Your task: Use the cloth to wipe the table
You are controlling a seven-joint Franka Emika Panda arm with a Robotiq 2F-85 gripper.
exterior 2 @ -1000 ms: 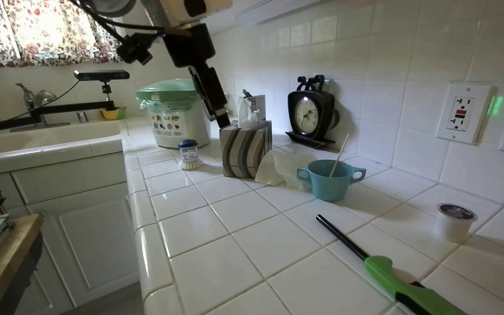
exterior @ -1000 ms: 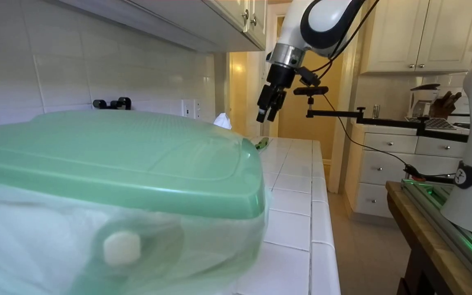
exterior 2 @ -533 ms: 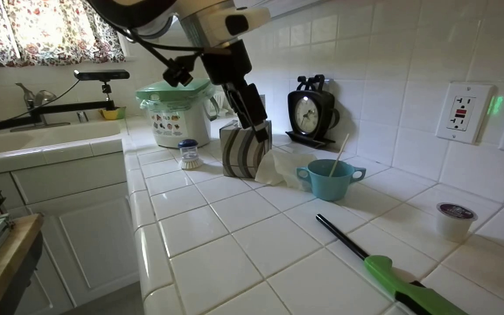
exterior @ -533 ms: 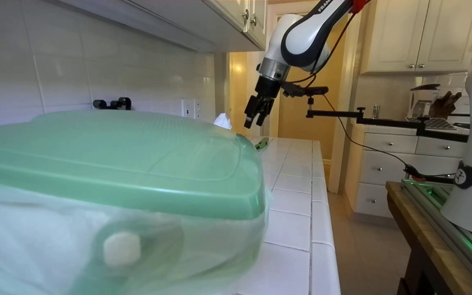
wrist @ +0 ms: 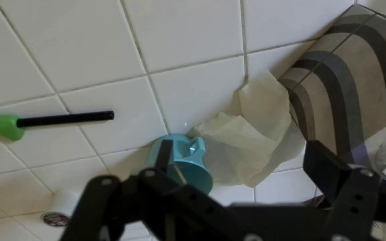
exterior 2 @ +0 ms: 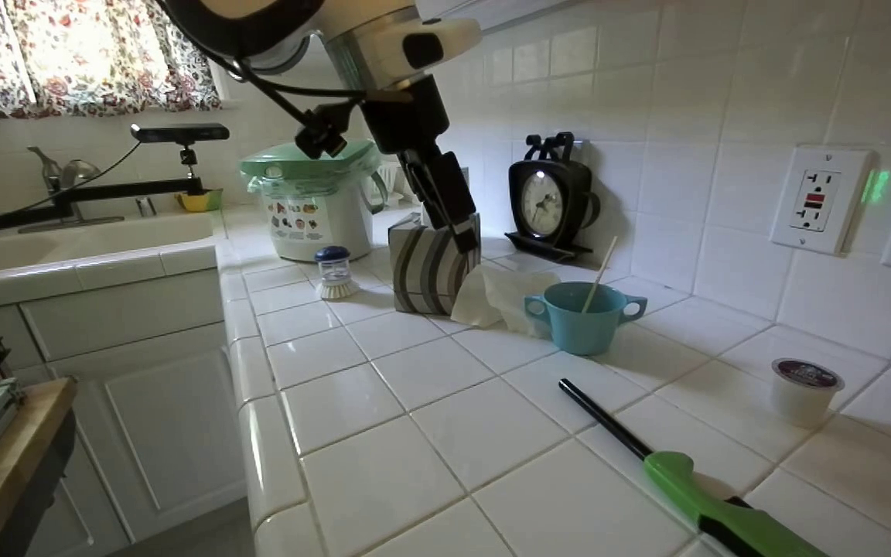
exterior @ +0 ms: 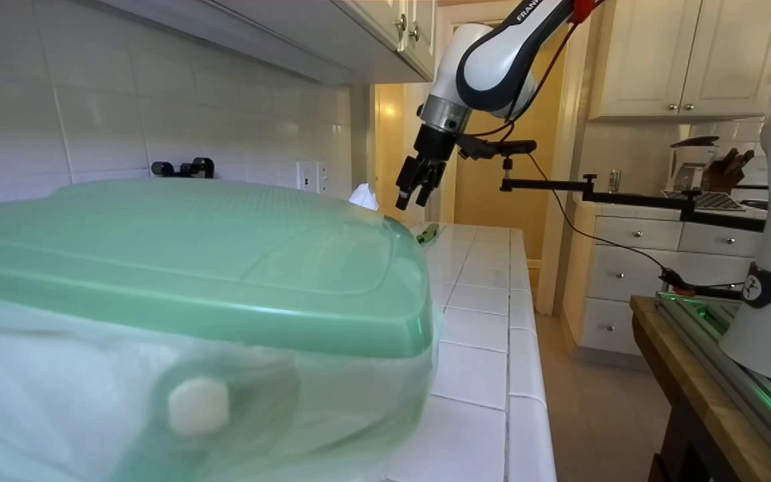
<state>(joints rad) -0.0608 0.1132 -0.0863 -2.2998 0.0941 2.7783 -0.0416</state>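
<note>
Spread wide and holding nothing, the claw (wrist: 238, 149) has just moved toward the cloth (exterior 2: 506, 295), which lies on the table (exterior 2: 380, 472) between the blue cup (exterior 2: 583, 325) and the striped box (exterior 2: 424, 271), so I think grabbing that cloth comes next, before any wiping can start.

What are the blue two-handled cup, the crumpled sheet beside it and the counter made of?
Blue cup: probably plastic, smooth with a soft sheen and even colour; ceramic is possible.
Crumpled sheet: thin tissue or light cloth, matte, with loose creases; I can't tell which.
Counter: apparently glazed ceramic tile, glossy white squares reflecting light between thin grout lines.
</note>
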